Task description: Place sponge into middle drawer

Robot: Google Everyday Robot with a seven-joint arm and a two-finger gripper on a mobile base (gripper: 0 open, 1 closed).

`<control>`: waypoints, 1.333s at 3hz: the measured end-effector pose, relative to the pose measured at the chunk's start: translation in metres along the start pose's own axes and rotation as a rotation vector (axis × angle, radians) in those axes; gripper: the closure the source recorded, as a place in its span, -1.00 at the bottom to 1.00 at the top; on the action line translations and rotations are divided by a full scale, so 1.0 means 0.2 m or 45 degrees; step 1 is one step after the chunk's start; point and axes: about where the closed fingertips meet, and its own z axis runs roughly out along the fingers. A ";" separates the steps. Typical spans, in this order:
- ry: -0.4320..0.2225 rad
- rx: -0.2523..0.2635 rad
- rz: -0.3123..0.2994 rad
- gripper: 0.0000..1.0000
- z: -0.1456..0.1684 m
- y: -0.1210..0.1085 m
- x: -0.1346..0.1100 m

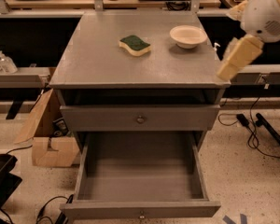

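Observation:
The sponge, dark green on top with a pale yellow body, lies flat on the grey cabinet top, near the back centre. The middle drawer is pulled fully open below and holds nothing; its small knob shows on its front edge. The upper knobbed front is shut. My gripper, a cream-coloured piece under the white arm joint, hangs at the cabinet's right edge. It is well to the right of the sponge and apart from it.
A round cream bowl stands on the cabinet top to the right of the sponge, between it and my arm. A cardboard box sits on the floor at the left. Cables lie on the floor at the right.

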 end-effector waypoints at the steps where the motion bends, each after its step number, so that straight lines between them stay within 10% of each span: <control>1: -0.286 0.032 0.106 -1.00 0.22 -0.23 -0.20; 2: -0.530 0.059 0.204 -1.00 0.42 -0.36 -0.40; 4: -0.592 0.121 0.231 -1.00 0.44 -0.44 -0.45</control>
